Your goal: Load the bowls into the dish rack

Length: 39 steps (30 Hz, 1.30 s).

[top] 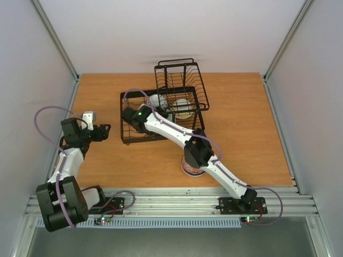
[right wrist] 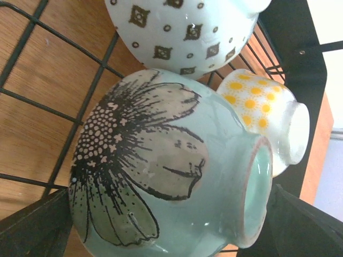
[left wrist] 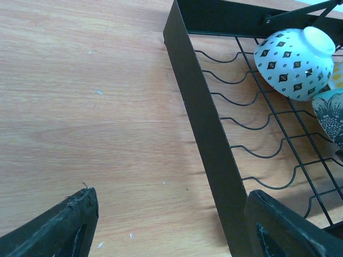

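Note:
The black wire dish rack (top: 140,138) stands mid-table, with its raised basket (top: 179,80) behind. My right gripper (top: 130,115) reaches into the lower basket. In the right wrist view its jaws (right wrist: 169,214) are spread wide on either side of a pale green bowl with a black flower (right wrist: 161,176). That bowl lies on its side against a diamond-patterned bowl (right wrist: 182,32) and a yellow-dotted bowl (right wrist: 268,115). My left gripper (top: 104,130) is open and empty left of the rack, over bare table (left wrist: 171,214). Its view shows the rack wall (left wrist: 203,107) and the patterned bowl (left wrist: 295,64).
Another patterned bowl (top: 190,170) sits on the table near the front edge, partly hidden under my right forearm. Pale bowls (top: 183,107) show inside the rack. White walls close in the table on the left, right and back.

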Available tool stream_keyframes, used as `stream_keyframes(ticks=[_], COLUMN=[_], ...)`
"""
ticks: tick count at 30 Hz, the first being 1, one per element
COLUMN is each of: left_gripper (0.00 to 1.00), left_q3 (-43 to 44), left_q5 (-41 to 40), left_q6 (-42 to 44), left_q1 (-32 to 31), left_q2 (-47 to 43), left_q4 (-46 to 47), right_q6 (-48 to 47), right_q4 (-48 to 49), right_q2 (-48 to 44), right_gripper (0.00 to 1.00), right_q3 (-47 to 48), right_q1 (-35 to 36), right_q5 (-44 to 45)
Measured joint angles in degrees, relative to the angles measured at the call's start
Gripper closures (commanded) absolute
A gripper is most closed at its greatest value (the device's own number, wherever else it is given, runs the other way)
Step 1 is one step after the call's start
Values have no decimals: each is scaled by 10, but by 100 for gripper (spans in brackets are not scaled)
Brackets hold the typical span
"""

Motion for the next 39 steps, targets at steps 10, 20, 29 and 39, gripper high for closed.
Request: stream_keyframes(ticks=[10, 20, 29, 39], left_gripper=[24, 24, 24, 24], left_q3=[0, 0, 0, 0], left_q5=[2, 2, 3, 34], left_q6=[2, 2, 2, 3], left_q1=[0, 0, 0, 0], left_q2=[0, 0, 0, -5], left_q4=[0, 0, 0, -2], right_q6=[-14, -28, 7, 203], right_q4=[54, 144, 306, 263], right_q2=[-24, -162, -465, -735], right_gripper=[1, 4, 46, 56], right_q3=[-37, -207, -520, -778], right_q1=[11, 82, 158, 141], right_q5=[-30, -49, -85, -89])
